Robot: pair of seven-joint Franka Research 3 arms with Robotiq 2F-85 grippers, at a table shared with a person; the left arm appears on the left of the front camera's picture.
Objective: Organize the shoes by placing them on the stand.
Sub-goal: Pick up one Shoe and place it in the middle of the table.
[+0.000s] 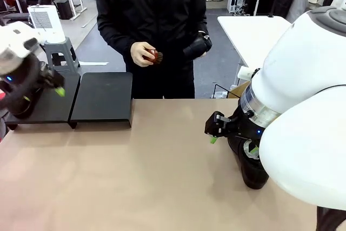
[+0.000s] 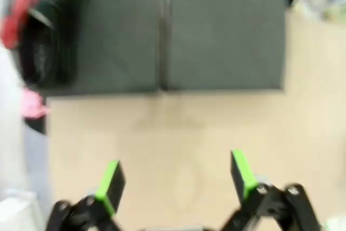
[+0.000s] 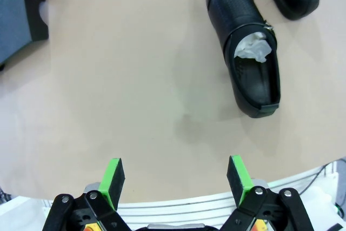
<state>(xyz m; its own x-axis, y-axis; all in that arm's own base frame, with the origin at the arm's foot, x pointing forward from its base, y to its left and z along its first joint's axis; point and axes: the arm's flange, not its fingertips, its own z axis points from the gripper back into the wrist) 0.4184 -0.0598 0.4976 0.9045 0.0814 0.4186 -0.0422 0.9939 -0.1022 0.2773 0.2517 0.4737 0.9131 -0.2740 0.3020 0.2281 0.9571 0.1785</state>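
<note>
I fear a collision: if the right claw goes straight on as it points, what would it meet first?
The right claw would probably meet bare table, not the nearby shoe; depth unclear.

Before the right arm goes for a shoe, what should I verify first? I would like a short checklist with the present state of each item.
1. The right end effector is open: ok.
2. The left end effector is open: ok.
3. The nearest shoe lies free on the table: ok.
4. The right end effector is lined up over that shoe: not ok, the shoe lies off to one side.
5. The stand has a bare section: ok.
6. The person's hands are away from the table: ok, held at the body.
</note>
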